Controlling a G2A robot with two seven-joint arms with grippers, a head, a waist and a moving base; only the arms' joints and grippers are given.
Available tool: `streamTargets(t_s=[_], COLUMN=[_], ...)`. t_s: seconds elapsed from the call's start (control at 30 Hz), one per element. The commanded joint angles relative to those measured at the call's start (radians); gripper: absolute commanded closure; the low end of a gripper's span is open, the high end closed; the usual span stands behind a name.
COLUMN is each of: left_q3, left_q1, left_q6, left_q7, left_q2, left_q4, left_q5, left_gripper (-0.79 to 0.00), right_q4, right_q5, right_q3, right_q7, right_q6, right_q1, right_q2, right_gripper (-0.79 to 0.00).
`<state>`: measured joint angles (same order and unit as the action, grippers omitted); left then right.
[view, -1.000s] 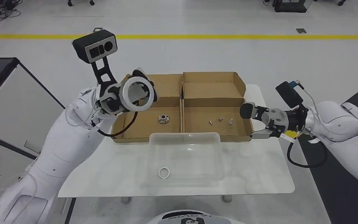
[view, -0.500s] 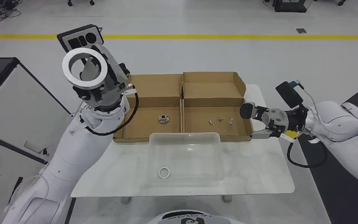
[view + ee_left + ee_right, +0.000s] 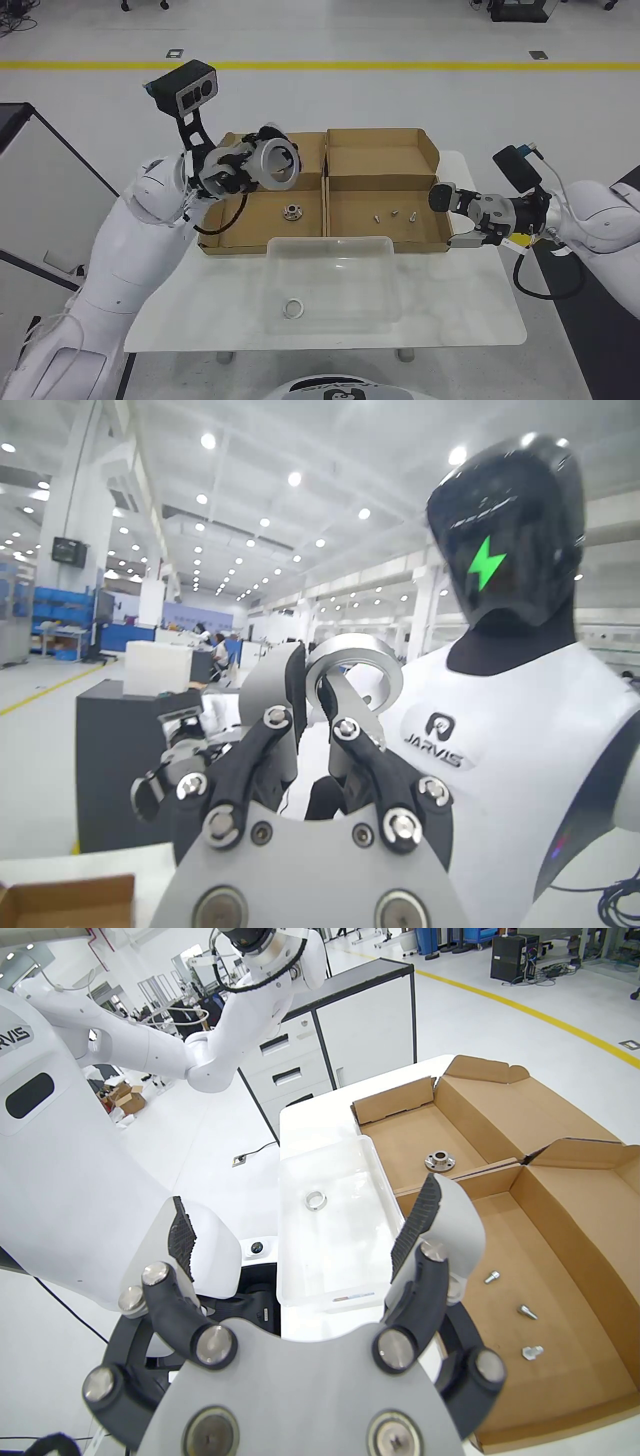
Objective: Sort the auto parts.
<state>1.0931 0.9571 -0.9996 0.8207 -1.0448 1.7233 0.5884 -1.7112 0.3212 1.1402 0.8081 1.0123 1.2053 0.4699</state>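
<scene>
Overhead, the left gripper [image 3: 258,166] hangs above the far half of the left box [image 3: 214,236], close to the wall it shares with the right box [image 3: 434,158]. It is clamped on a large metal ring [image 3: 277,165], which is held in the air above the cardboard. Below it, a flanged hub [image 3: 291,211] lies alone on the left box's floor with bare cardboard around it. Three bolts [image 3: 395,214] lie in a loose group on the near part of the right box's floor, apart from its walls.

The right gripper [image 3: 450,218] sits just outside the right box's outer edge, over the table [image 3: 470,320], with its fingers spread and nothing between them.

A clear tray [image 3: 330,243] lies along the near side of both boxes, with a small ring [image 3: 294,308] inside it.

From the left wrist, the grip reads plainly: one finger passes inside the metal ring [image 3: 350,647], the other presses its outer wall. From the right wrist, the right box's raised walls stand beside the spread fingers [image 3: 430,1208].
</scene>
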Motion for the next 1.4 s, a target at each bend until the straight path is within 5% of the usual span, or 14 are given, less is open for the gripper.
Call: streamTargets(t_s=[0.0, 0.47, 0.7, 1.0, 1.37], left_q3=[-0.005, -0.002, 0.004, 0.023, -0.002], left_q1=[0.004, 0.016, 0.014, 0.009, 0.023], left_q6=[-0.012, -0.013, -0.013, -0.013, -0.013], left_q7=[-0.012, -0.013, -0.013, -0.013, -0.013], left_q2=[0.001, -0.023, -0.025, -0.009, -0.035], left_q4=[0.003, 0.079, 0.063, 0.025, 0.102], left_q5=[-0.021, 0.314, 0.243, -0.094, 0.270], left_gripper=[0.000, 0.000, 0.000, 0.000, 0.000], right_q4=[0.000, 0.000, 0.000, 0.000, 0.000], right_q5=[-0.001, -0.001, -0.001, -0.001, -0.001], right_q3=[0.000, 0.000, 0.000, 0.000, 0.000], right_q7=[0.000, 0.000, 0.000, 0.000, 0.000], right_q6=[0.000, 0.000, 0.000, 0.000, 0.000], right_q1=[0.000, 0.000, 0.000, 0.000, 0.000], right_q2=[0.001, 0.001, 0.001, 0.001, 0.001], right_gripper=[-0.785, -0.785, -0.785, -0.785, -0.785])
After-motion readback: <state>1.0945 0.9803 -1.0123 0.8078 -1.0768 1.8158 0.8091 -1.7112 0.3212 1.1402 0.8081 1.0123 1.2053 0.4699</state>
